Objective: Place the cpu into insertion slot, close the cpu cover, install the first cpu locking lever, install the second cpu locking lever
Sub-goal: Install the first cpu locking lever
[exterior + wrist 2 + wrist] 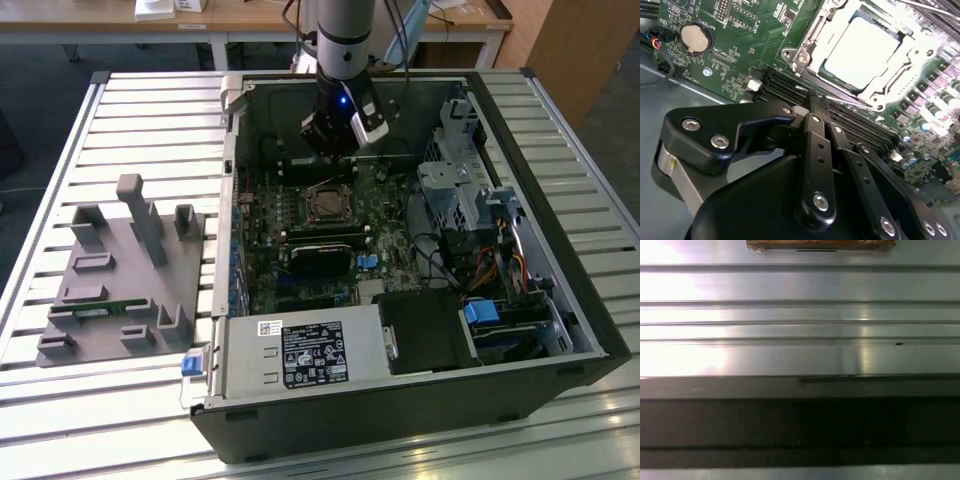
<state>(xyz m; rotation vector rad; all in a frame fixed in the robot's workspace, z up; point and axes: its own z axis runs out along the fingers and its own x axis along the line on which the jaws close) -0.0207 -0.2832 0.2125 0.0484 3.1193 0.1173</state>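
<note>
Exterior view: arm upright — end effector point(335, 140) above insertion slot point(327, 204).

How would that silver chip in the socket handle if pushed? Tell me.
The chip looks flat and rigid, so it probably wouldn't bend or roll. Its bright metal top suggests a slick surface. Sitting inside the socket under the metal frame, it likely wouldn't slide.

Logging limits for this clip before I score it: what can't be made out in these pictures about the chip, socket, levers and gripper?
- Black gripper, second wrist view: the fingertips show, close together, so it is clearly shut.
- Locking levers: glare over the silver square cpu cover washes out whether they are latched.
- Flat silver-grey cpu: overexposed, seating edges unreadable.
- Square insertion slot, exterior view: too small for detail.
</note>
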